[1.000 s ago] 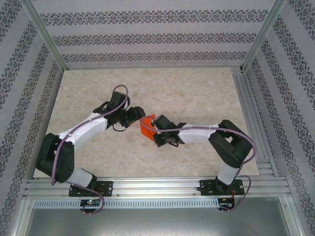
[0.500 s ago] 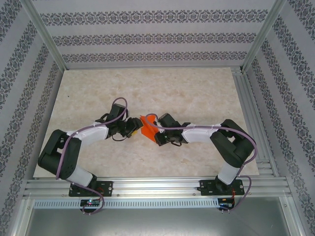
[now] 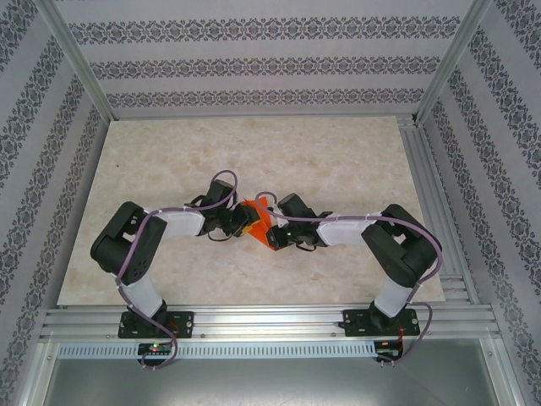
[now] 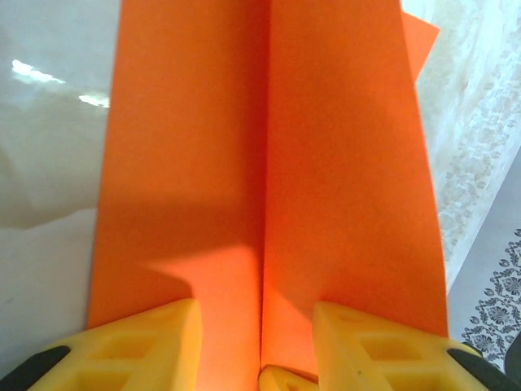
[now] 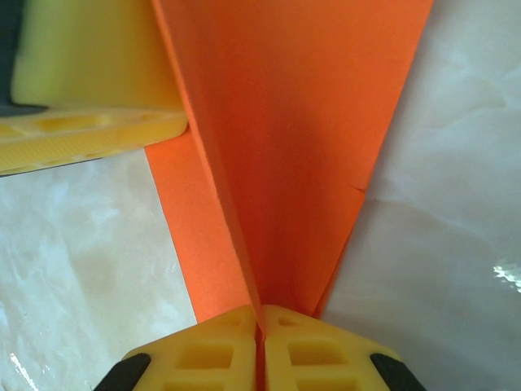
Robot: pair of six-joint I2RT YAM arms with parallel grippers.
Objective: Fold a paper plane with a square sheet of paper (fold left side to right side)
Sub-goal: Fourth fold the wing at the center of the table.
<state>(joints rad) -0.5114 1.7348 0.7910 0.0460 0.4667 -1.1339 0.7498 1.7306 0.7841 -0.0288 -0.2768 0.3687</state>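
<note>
The paper plane (image 3: 259,222) is a bright orange folded sheet with a centre ridge, resting on the table between the two arms. My right gripper (image 3: 274,233) is shut on the ridge (image 5: 244,244) at its near end, with both yellow pads (image 5: 203,350) pressed together on the fold (image 5: 260,322). My left gripper (image 3: 243,222) comes in from the left. Its yellow fingers (image 4: 155,334) stand apart on either side of the plane's centre crease (image 4: 265,204), with a gap to the paper on each side. One left finger (image 5: 89,81) shows beside the sheet in the right wrist view.
The marble-patterned table (image 3: 338,152) stretches behind and to both sides of the arms. Patterned walls (image 3: 254,63) and an aluminium frame (image 3: 439,203) enclose it. The arm bases sit on the rail (image 3: 270,321) at the near edge.
The left arm has swung in to the right until its fingers straddle the paper, and its jaws have narrowed. The right gripper has kept its hold and turned slightly.
</note>
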